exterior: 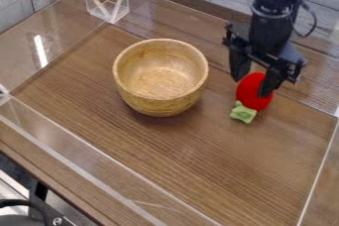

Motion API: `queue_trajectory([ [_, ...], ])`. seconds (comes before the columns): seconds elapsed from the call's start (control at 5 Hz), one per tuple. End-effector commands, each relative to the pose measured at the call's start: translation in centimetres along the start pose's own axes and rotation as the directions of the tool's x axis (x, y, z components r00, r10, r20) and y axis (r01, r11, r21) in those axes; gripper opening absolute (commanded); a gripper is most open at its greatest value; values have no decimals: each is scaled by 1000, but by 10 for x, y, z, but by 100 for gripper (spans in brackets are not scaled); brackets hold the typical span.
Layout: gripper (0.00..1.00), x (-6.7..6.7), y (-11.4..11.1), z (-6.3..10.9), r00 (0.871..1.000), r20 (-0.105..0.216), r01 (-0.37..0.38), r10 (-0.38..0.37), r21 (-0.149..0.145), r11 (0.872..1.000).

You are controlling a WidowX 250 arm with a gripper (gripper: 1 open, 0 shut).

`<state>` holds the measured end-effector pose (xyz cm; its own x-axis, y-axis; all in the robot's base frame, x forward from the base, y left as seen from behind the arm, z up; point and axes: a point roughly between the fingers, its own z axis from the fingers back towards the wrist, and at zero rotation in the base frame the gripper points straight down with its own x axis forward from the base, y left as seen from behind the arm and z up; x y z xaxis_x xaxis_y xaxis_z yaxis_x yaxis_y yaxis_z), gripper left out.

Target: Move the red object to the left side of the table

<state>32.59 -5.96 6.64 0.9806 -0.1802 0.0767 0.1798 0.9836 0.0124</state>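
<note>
The red object [253,95] is a small toy strawberry lying on the table [199,161] at right, its light green cap [244,113] pointing toward the front. My gripper [259,75] hangs straight down over it, open, with one black finger [239,64] on its left and the other on its right. The fingers straddle the top of the strawberry and hide its upper part. Whether they touch it I cannot tell.
A round light wooden bowl [161,75] stands left of the strawberry, close to the gripper. Clear acrylic walls [79,136] edge the tabletop, and a small clear stand [106,4] sits at the back left.
</note>
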Motion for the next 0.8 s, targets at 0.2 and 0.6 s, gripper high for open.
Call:
queue_trajectory([
  [0.2,100,-8,7,44,986,126,-109,107,5,994],
  [0.6,100,-19,13,68,982,174,-71,71,-2,997],
])
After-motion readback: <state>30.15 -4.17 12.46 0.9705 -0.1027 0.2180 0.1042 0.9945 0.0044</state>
